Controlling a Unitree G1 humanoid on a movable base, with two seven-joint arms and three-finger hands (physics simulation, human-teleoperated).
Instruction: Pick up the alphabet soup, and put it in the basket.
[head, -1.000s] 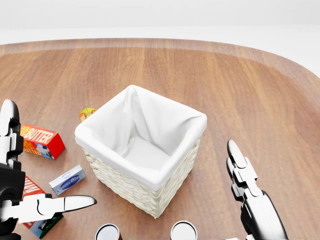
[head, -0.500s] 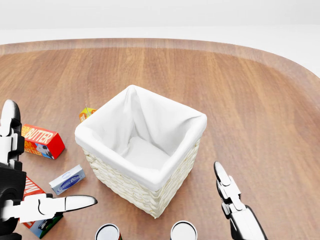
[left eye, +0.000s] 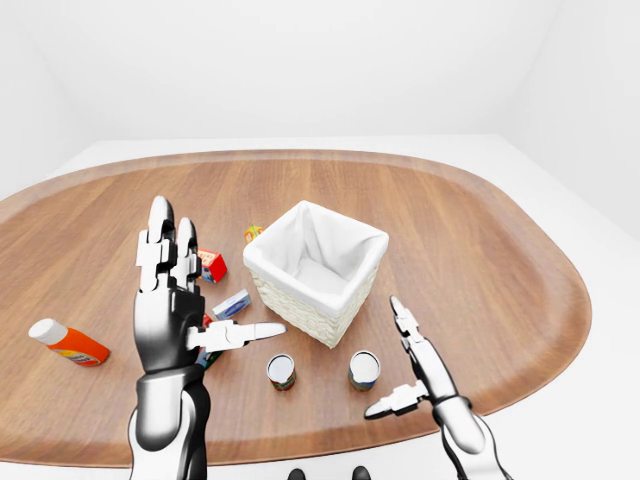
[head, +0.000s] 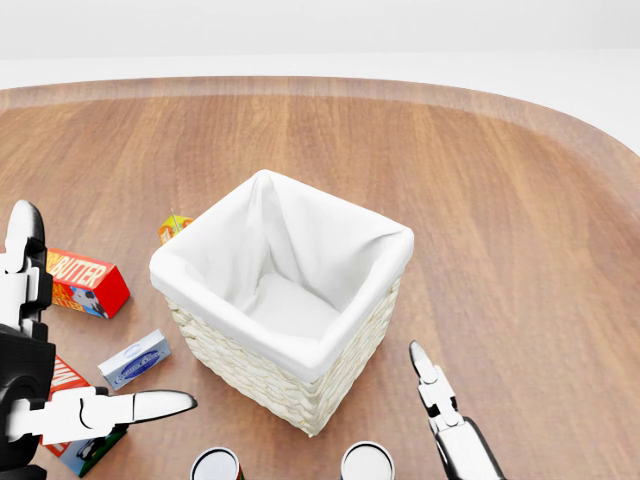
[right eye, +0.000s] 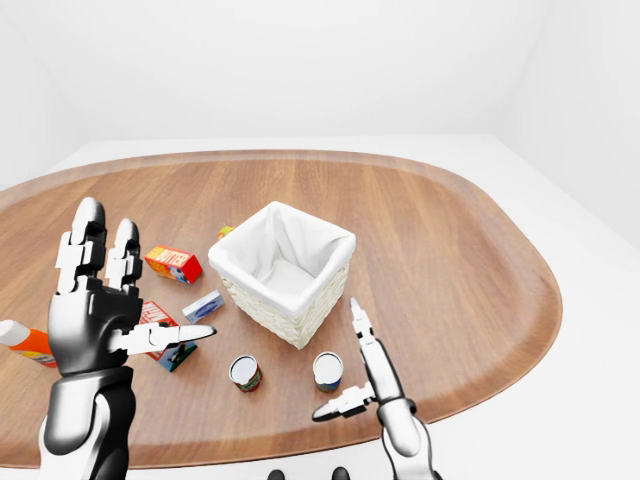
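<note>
the right hand (left eye: 415, 375) hangs with fingers spread and empty, just right of a can (left eye: 364, 369) standing on the table (left eye: 480, 250) below the basket (left eye: 316, 268). a second can (left eye: 282, 371) stands to its left; which one is the alphabet soup i cannot tell, the labels are too small. the left hand (left eye: 180, 315) is raised, spread, holding nothing. to grip well, bring the fingers level around the can's side, thumb opposite, and close squarely before lifting clear of the basket rim.
</note>
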